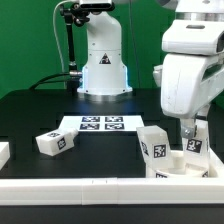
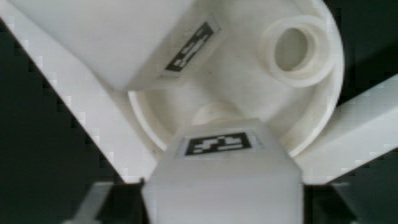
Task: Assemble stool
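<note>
gripper (image 1: pixel 192 138): mine, it hangs low and points down at the table (image 1: pixel 30 115).
first leg (image 1: pixel 196 146): white with a square tag, it sits between my two jaws; I cannot tell if I squeeze it.
seat (image 1: pixel 185 168): white and round, right under my jaws.
second leg (image 1: pixel 153 143): stands just beside my jaws, toward the exterior view's left.
third leg (image 1: pixel 55 142): lies well apart from my jaws, on that same side.
marker board (image 1: pixel 100 124): flat, well apart from my jaws, same side.

Leg (image 1: pixel 55 142) lies to the exterior view's left of the marker board (image 1: pixel 100 123).
</note>
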Controlling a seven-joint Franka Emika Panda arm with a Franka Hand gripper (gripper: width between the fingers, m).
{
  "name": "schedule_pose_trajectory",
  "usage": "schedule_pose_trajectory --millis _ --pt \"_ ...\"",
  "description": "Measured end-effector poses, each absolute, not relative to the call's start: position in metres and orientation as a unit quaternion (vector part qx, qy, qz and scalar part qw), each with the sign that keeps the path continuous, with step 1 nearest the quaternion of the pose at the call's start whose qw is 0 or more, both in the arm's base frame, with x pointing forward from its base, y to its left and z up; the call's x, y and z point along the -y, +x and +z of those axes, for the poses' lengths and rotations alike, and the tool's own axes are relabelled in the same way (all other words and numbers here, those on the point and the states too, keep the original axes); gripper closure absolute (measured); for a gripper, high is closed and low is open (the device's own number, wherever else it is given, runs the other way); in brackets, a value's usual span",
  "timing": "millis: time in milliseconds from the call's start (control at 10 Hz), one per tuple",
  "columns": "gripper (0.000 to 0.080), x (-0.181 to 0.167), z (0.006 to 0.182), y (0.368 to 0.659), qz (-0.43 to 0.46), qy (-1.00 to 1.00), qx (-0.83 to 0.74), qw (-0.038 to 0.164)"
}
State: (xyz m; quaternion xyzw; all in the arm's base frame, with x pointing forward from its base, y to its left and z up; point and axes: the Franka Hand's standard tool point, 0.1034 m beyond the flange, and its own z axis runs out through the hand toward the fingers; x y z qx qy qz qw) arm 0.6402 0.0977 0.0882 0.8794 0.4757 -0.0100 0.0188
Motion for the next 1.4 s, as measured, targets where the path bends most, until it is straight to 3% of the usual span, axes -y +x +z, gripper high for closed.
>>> schedule_pose_trajectory --millis 100,500,1400 --pt "0.0462 -0.097 0.088 0.640 -0.010 0.880 -0.475 0.019" --pt "0.0462 -0.095 0.088 0.641 -0.010 0.892 -0.452 0.019" --pt "0.0461 -0.084 0.088 0.638 -0.011 0.999 -0.042 0.017"
